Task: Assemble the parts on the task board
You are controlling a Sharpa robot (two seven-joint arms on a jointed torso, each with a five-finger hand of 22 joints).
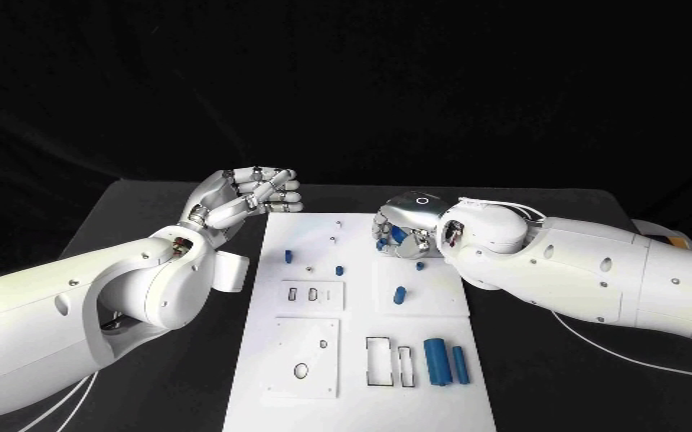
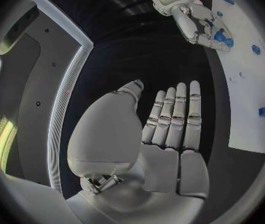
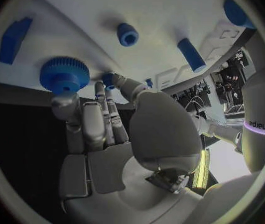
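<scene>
The white task board lies mid-table. My right hand hovers over its far right part and has a blue gear at its fingertips, not yet gripped, close to the board; a smaller blue bit shows by the thumb tip. The left wrist view has that hand with the blue gear at its fingers. My left hand is raised beside the board's far left corner, fingers straight and holding nothing. Loose blue parts lie on the board: a short peg, a small piece and two large cylinders.
Two white slotted plates sit on the board's left half, with rectangular cut-outs beside them. A blue hollow sleeve, a peg and a block lie near my right hand. Black table surrounds the board.
</scene>
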